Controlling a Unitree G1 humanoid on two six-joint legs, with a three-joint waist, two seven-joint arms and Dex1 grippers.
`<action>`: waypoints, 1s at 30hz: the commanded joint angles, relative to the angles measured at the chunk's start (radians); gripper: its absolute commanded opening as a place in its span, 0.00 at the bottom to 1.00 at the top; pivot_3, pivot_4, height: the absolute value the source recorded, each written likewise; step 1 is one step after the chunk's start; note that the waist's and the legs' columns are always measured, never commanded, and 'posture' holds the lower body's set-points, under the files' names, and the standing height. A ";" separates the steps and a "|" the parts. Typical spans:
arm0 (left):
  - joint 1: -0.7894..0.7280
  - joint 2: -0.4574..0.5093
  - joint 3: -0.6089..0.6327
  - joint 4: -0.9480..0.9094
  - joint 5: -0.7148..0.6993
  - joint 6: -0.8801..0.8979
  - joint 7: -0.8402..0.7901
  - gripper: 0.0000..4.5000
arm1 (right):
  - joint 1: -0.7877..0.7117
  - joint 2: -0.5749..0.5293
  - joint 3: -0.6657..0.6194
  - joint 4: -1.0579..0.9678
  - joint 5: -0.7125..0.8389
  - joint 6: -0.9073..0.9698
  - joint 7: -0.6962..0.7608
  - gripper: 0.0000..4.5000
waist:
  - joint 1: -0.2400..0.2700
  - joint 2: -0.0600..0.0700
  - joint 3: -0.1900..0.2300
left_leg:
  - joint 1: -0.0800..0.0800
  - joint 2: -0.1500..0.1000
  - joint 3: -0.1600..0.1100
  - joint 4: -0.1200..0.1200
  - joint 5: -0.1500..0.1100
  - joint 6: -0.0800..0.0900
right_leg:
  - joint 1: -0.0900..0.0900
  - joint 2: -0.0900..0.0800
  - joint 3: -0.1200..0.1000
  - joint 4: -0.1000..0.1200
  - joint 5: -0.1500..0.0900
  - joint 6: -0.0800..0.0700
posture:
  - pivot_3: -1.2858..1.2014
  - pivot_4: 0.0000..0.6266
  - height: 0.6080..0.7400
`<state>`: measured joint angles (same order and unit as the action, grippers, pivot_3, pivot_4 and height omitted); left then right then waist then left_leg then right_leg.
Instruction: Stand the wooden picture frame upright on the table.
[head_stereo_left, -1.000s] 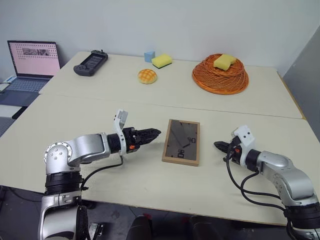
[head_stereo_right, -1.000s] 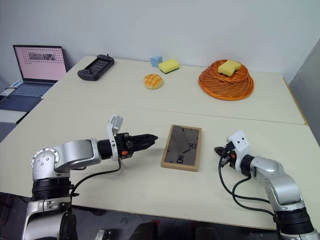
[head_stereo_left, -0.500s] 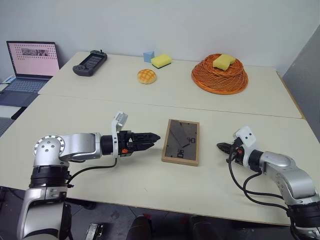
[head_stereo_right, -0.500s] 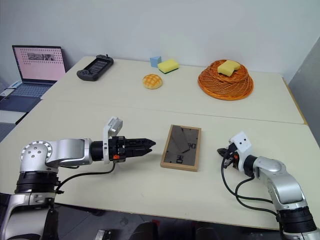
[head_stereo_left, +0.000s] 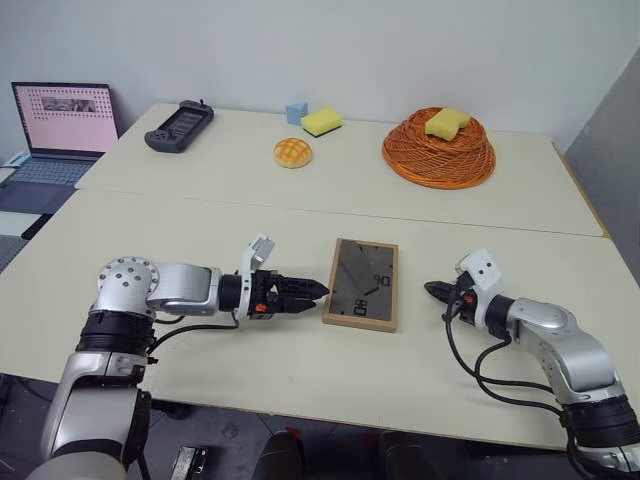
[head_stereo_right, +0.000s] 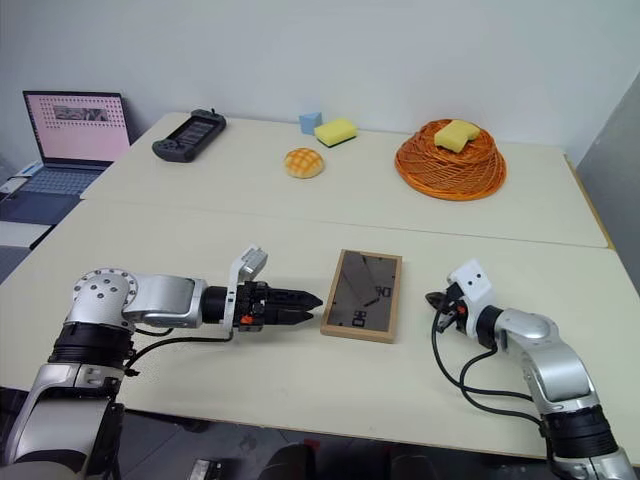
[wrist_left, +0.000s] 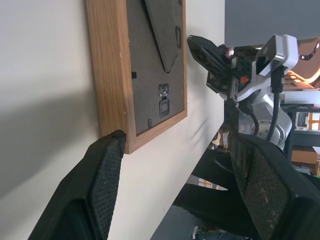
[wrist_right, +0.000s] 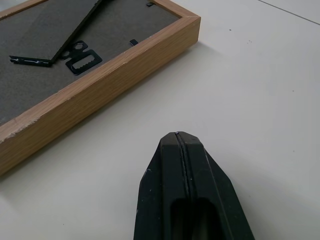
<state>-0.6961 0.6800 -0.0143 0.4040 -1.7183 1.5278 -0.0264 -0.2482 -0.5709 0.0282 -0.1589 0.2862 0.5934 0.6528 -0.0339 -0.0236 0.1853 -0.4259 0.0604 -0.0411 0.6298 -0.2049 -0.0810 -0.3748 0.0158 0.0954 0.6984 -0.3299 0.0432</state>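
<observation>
My left end effector (head_stereo_left: 318, 292) lies low over the tabletop (head_stereo_left: 200, 230), fingers apart, tips just beside the near left corner of the wooden picture frame (head_stereo_left: 363, 283) — touching or not, I cannot tell. In the left wrist view one finger (wrist_left: 95, 190) sits at that corner while the other stands off to the far side of the frame's near edge. My right end effector (head_stereo_left: 436, 292) is pressed together, pointing at the frame's right side and apart from it, with bare tabletop between. The frame lies flat, face down, dark grey back up, fold-out stand and clips visible, near the middle of the front tabletop. Beyond the seam — a bun (head_stereo_left: 293, 152), a yellow sponge (head_stereo_left: 323, 121) beside a small blue block (head_stereo_left: 297, 112), and an orange coiled basket (head_stereo_left: 439, 150) carrying another yellow sponge (head_stereo_left: 448, 121). Far left: a dark handheld controller (head_stereo_left: 179, 125) and an open laptop (head_stereo_left: 62, 125).
</observation>
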 joint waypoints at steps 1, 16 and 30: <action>-0.015 0.001 0.022 0.015 0.060 0.037 -0.049 0.77 | 0.001 0.001 0.000 -0.038 -0.012 -0.015 -0.007 0.00 | 0.000 0.000 0.000 | 0.000 0.000 0.000 0.000 0.000 0.000 | 0.000 0.000 0.000 0.000 0.000 0.000 | 0.52 0.24 1.00; 0.018 -0.029 0.069 -0.015 0.266 0.087 -0.117 0.77 | -0.001 0.031 0.017 -0.036 -0.031 -0.017 -0.008 0.00 | -0.007 0.000 0.000 | 0.000 0.000 0.000 0.000 0.000 0.001 | 0.000 0.000 0.000 0.000 0.000 0.000 | 0.52 0.24 1.00; -0.025 -0.080 0.116 -0.010 0.367 0.087 -0.167 0.77 | -0.003 0.179 0.093 -0.081 -0.020 0.028 -0.070 0.00 | -0.013 0.000 0.000 | 0.000 0.000 0.000 0.000 0.000 0.000 | 0.000 0.000 0.000 0.001 0.000 0.000 | 0.52 0.24 1.00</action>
<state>-0.7049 0.6023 0.0774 0.3949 -1.3580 1.6087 -0.1722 -0.2413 -0.4000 0.1172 -0.1869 0.2553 0.6208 0.5883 -0.0468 -0.0234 0.1852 -0.4255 0.0608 -0.0414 0.6293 -0.2051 -0.0806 -0.3749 0.0161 0.0952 0.6990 -0.3299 0.0433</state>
